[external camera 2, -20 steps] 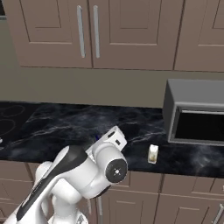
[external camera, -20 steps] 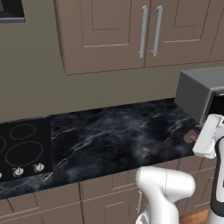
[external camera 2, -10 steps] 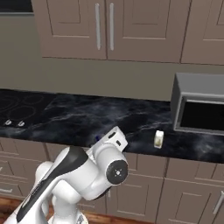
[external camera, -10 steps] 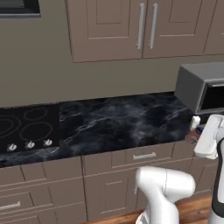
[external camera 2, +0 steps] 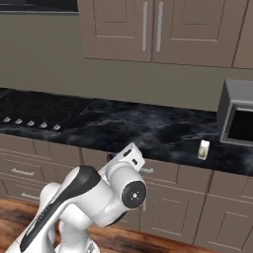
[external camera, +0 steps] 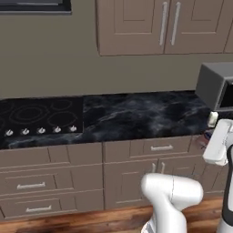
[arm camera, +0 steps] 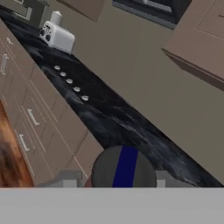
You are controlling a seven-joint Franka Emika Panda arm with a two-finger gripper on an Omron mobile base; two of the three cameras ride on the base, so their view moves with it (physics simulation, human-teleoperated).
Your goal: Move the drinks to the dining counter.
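Can (arm camera: 124, 168) sits clamped in the gripper (arm camera: 115, 180); carton (external camera 2: 203, 149) stands on worktop (external camera 2: 148, 128).

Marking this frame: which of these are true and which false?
1. The carton stands on the black marble worktop, beside the grey toaster oven. True.
2. The gripper is empty. False: in the hand view its fingers flank a round can with a blue stripe.
3. The cooktop has a row of knobs along its front edge. True.
4. The wall cabinets stand open. False: their doors are shut.
5. The carton lies on the cooktop. False: it stands upright on the marble, at the far end from the cooktop.
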